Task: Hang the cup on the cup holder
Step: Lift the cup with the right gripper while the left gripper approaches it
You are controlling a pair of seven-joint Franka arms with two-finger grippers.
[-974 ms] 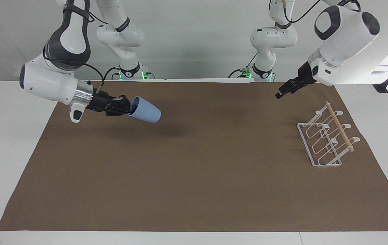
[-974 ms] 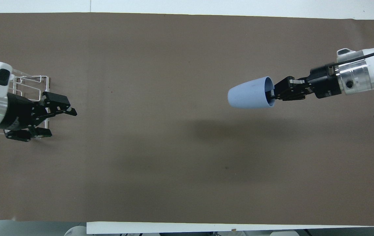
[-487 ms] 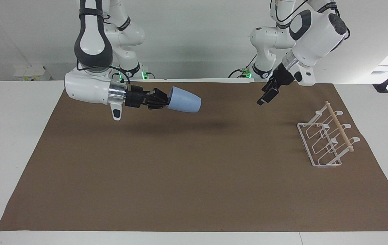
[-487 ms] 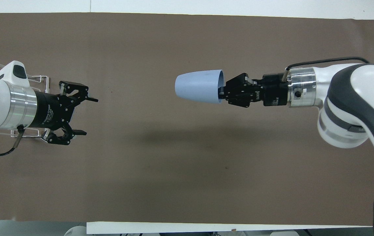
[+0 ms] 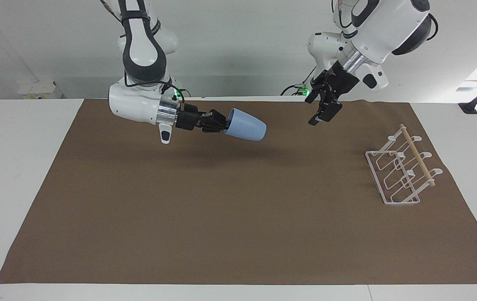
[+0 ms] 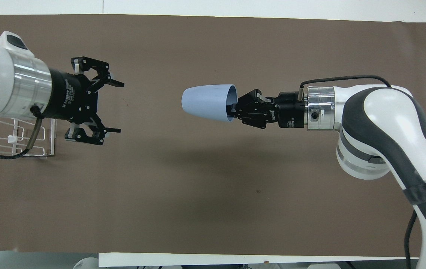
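Observation:
The light-blue cup [image 5: 245,125] lies on its side in the air over the middle of the mat, its narrow base toward the left arm's end. My right gripper [image 5: 225,123] is shut on its rim, with one finger inside the mouth; both show in the overhead view, the cup [image 6: 205,102] and the right gripper [image 6: 232,109]. My left gripper [image 5: 322,115] is open and empty, up in the air, its fingers facing the cup's base across a gap [image 6: 120,107]. The white wire cup holder [image 5: 401,171] with its wooden dowel stands at the left arm's end, partly hidden under the left arm in the overhead view [image 6: 53,138].
A brown mat [image 5: 221,217] covers most of the white table. Nothing else stands on it. The right arm's cable [image 6: 343,77] loops above its wrist.
My right gripper has carried the cup from the right arm's end to over the middle of the mat. My left gripper has swung off the cup holder toward the cup, still open.

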